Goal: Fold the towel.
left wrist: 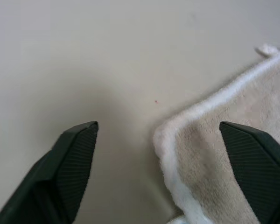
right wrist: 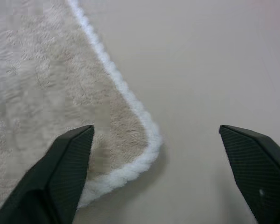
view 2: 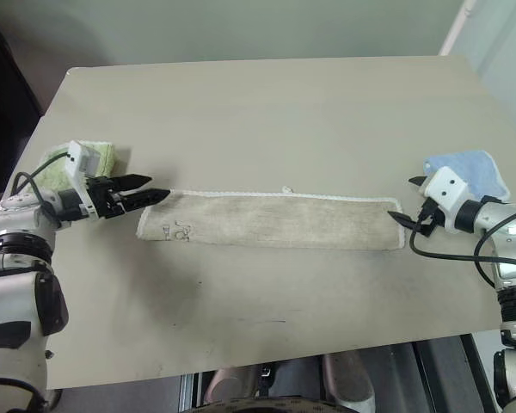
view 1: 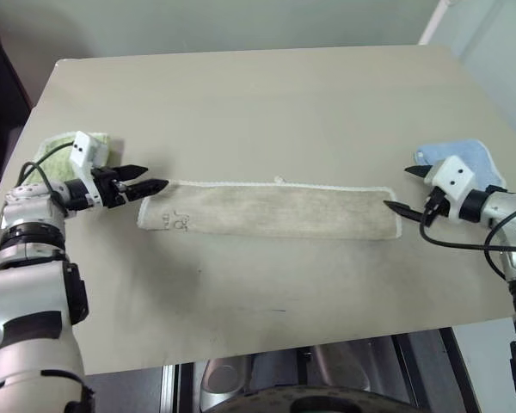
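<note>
Towel: the beige towel (view 1: pixel 271 209) lies flat as a long folded strip across the middle of the desk (view 1: pixel 258 103).
Left end effector (view 1: pixel 148 178): fingers apart, at the towel's left end.
Right end effector (view 1: pixel 402 190): fingers apart, at the right end corner.
Next fold: likely bring one short end over the other; pinch both layers at the corners and keep the edging aligned.
Nearby: green cloth (view 1: pixel 56 148), blue cloth (view 1: pixel 473 157).

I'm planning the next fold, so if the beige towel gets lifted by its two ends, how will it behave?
The towel looks like soft terry lying flat, so it would probably sag in the middle. Its fuzzy pile suggests it won't slip easily.
</note>
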Controlling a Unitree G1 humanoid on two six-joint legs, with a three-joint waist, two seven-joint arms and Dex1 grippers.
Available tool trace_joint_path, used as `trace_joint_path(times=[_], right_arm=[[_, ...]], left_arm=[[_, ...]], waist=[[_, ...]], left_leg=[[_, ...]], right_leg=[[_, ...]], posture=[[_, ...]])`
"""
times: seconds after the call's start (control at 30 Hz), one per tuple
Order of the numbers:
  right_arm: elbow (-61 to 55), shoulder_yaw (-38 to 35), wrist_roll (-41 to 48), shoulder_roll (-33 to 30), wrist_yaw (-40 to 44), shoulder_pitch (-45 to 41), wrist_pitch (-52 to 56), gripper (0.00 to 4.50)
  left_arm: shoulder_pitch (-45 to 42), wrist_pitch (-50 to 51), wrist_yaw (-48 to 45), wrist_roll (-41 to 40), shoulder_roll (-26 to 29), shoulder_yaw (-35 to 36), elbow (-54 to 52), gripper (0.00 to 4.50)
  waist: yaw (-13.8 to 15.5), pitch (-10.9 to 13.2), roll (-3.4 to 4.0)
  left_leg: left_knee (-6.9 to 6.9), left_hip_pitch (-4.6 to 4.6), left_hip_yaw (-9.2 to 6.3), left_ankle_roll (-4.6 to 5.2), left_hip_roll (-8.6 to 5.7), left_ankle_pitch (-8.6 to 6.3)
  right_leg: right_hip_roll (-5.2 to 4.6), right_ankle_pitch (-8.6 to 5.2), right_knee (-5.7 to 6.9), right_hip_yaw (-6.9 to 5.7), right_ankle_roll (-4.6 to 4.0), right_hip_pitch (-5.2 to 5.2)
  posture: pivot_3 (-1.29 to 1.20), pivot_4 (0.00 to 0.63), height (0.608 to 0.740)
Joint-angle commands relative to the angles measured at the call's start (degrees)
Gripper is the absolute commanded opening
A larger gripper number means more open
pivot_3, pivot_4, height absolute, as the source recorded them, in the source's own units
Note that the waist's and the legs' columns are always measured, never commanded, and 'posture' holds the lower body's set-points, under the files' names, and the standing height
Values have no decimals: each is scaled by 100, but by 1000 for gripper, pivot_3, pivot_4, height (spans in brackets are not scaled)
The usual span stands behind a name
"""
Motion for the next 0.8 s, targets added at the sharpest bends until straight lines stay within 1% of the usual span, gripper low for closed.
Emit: trace_joint_path(times=[0.03, 0.07, 0.13, 0.2, 0.23, 0.27, 0.33, 0.37, 0.43, 0.5, 0.53, 0.6, 0.67, 0.73, 0.8], right_arm=[[-460, -578, 653, -17, -80, -125, 768, 4475], [-580, -685, 820, -20, -80, -90, 1025, 4475], [-1096, -1006, 1355, -53, -132, 133, 1914, 4475], [-1768, -1455, 2071, -38, -416, 481, 3219, 4475], [-1972, -1583, 2259, -30, -529, 573, 3594, 4475], [-2181, -1841, 2697, 17, -715, 646, 4253, 4475], [-2424, -2176, 3246, 87, -980, 711, 5062, 4475], [-2626, -2434, 3653, 212, -1180, 822, 5518, 4475], [-2924, -2800, 4202, 426, -1521, 960, 6079, 4475], [-3002, -3251, 5107, 721, -2025, 1092, 6997, 4475], [-3024, -3397, 5401, 811, -2238, 1113, 7282, 4475], [-3057, -3541, 5719, 881, -2558, 1104, 7535, 4475], [-3067, -3657, 6424, 1118, -3008, 1332, 7931, 4475], [-2817, -3634, 7511, 1324, -3683, 1675, 8112, 4475], [-2760, -3437, 8417, 1338, -4276, 2029, 7892, 4475]], left_arm=[[-238, -67, 174, -364, 78, 511, -96, 4500], [-258, -76, 204, -422, 83, 603, -107, 4500], [-301, -43, 63, -541, 147, 778, -140, 4500], [-400, -45, -233, -590, 209, 835, -223, 4500], [-427, -53, -302, -587, 219, 849, -242, 4500], [-475, 71, -520, -599, 206, 810, -320, 4500], [-498, 224, -803, -604, 176, 743, -437, 4500], [-365, 302, -1076, -619, 136, 653, -698, 4500], [-114, 464, -1427, -667, 86, 558, -1142, 4500], [476, 947, -1800, -920, 2, 474, -2071, 4500], [690, 1134, -1855, -1022, -18, 462, -2426, 4500], [924, 1358, -1800, -1149, -22, 474, -2845, 4500], [1441, 1837, -1712, -1478, -194, 422, -3865, 4500], [1985, 2117, -1645, -1706, -408, 255, -4832, 4500], [2334, 2246, -1506, -1820, -538, 159, -5411, 4500]], waist=[[1, 0, 0], [2, 0, 0], [7, 0, 0], [26, 0, 0], [28, 0, -1], [31, 0, 0], [34, 0, -1], [33, 0, -1], [32, 0, -1], [24, 0, 0], [21, 0, 0], [7, 1, -2], [2, 1, -7], [10, 1, -7], [40, 1, -1]], left_leg=[[0, 0, 1, -1, 0, 1], [0, 0, 1, -1, 0, 1], [-2, -2, 2, -3, -1, 2], [-4, -2, 3, -4, -1, 3], [-5, -3, 2, -7, -1, 4], [-5, -2, 2, -9, -1, 5], [-4, -4, 5, -10, -4, 5], [-3, -3, 5, -9, -7, 5], [-4, -4, 5, -8, -9, 4], [-5, -3, 5, -7, -9, 3], [-8, 0, 5, -7, -10, 3], [-6, -2, 6, -7, -10, 2], [-6, -5, 6, -6, -9, 1], [-7, -3, 3, -4, -7, -2], [-9, -1, 1, 0, -8, -6]], right_leg=[[0, 0, 1, 0, 0, 0], [0, -1, 0, 0, -1, 0], [0, -3, 0, -1, -3, -1], [0, -8, 0, -2, -4, -1], [1, -17, 1, -3, -3, 1], [1, -20, 1, -3, -4, 2], [1, -22, -1, 0, -1, 2], [0, -21, -1, 2, 0, 1], [-1, -21, 0, 5, 2, 0], [0, -22, -1, 6, 2, -1], [1, -26, 0, 7, 4, 0], [1, -30, 4, 8, 6, -5], [1, -26, 3, 10, 6, -11], [2, -30, 4, 6, 6, -4], [3, -42, 3, 8, 17, 4]], posture=[[0, 150, 740], [0, 150, 740], [0, 150, 740], [0, 150, 740], [0, 150, 740], [0, 150, 740], [0, 150, 740], [0, 150, 740], [0, 150, 740], [0, 150, 740], [0, 150, 740], [0, 150, 740], [0, 150, 740], [0, 150, 740], [0, 150, 740]])
